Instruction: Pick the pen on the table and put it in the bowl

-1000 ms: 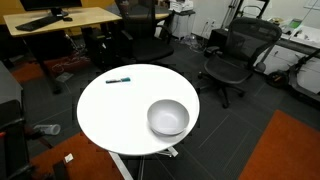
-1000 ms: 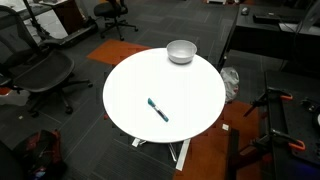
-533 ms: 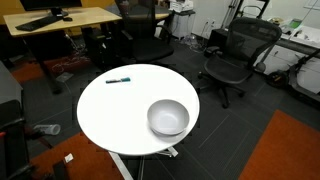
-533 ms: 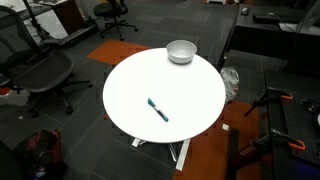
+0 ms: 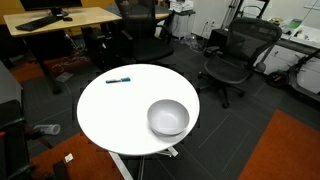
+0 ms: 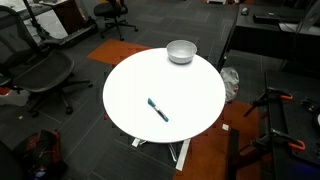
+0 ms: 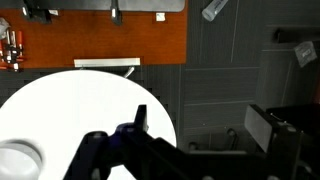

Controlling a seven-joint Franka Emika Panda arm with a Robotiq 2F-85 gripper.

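Note:
The teal-green pen (image 5: 119,80) lies flat near the far left edge of the round white table (image 5: 105,115); it also shows in an exterior view (image 6: 158,110) near the table's front. The white bowl (image 5: 168,117) stands upright and empty on the table (image 6: 195,95), well apart from the pen, and shows at the far edge in an exterior view (image 6: 181,51). The arm is in neither exterior view. In the wrist view my gripper (image 7: 205,128) is open and empty, high above the table's edge (image 7: 70,110). The bowl's rim (image 7: 15,160) shows at the bottom left. The pen is out of the wrist view.
A wooden desk (image 5: 60,18) and black office chairs (image 5: 235,55) stand beyond the table. Another chair (image 6: 40,70) stands beside it. Orange carpet (image 7: 100,35) and dark floor surround the table. Open dark floor lies behind the bowl.

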